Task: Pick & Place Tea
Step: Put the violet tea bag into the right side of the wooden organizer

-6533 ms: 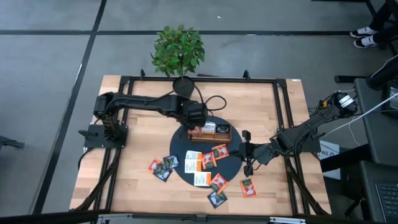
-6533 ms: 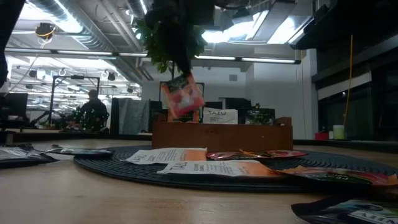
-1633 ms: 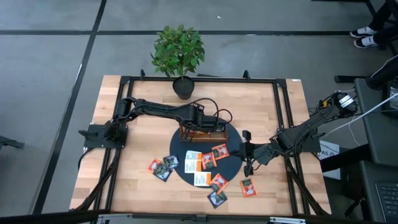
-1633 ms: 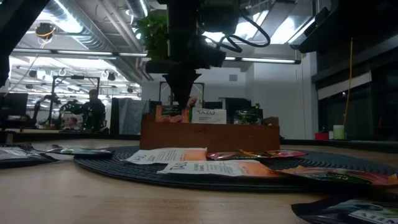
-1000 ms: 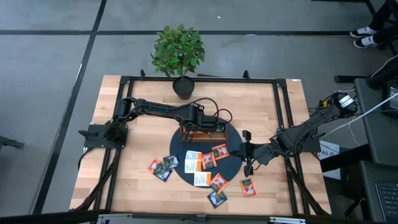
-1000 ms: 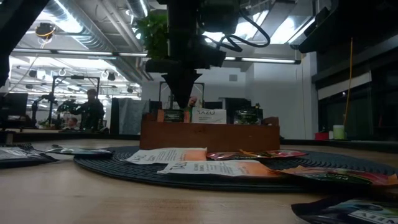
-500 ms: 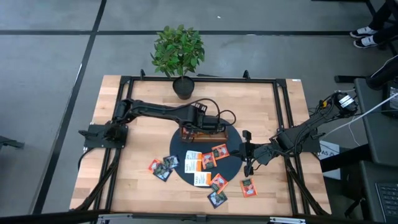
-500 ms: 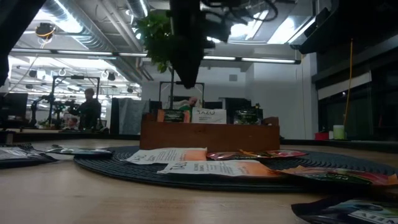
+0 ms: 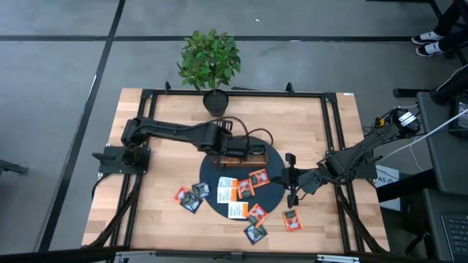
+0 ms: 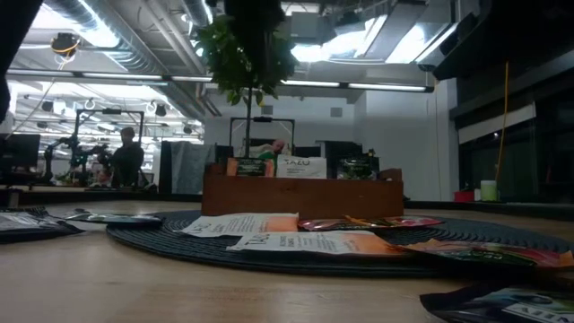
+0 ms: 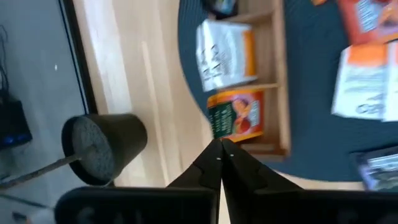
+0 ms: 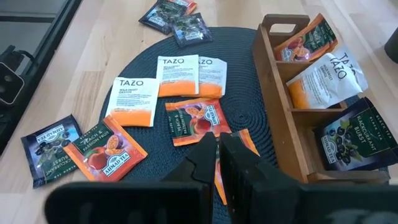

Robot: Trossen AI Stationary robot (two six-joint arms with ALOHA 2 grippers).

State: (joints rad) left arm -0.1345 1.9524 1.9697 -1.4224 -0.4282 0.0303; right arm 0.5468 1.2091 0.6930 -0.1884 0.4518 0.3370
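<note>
The long wooden tray (image 12: 273, 93) stands on the far part of a dark round mat (image 9: 272, 191). Its three compartments hold an orange tea sachet (image 11: 236, 115), a white one (image 11: 227, 53) and a dark one (image 12: 354, 134), each leaning on the walls. More tea sachets (image 12: 186, 121) lie flat on the mat and on the wood beside it. My left gripper (image 11: 221, 144) is shut and holds nothing; it hangs above the tray's end with the orange sachet (image 9: 232, 148). My right gripper (image 12: 219, 149) is shut over the mat's right edge (image 9: 287, 181).
A potted plant (image 9: 210, 62) stands at the table's far edge, its black pot (image 11: 102, 146) close behind the tray. Loose sachets lie off the mat at the near left (image 9: 191, 196) and near right (image 9: 292, 219). A black frame (image 9: 329, 131) rims the table.
My left gripper has risen out of the tray's end compartment, leaving the low view upward, and has drawn a little toward the table's left edge. The orange sachet stays standing in that compartment. My right arm has kept still.
</note>
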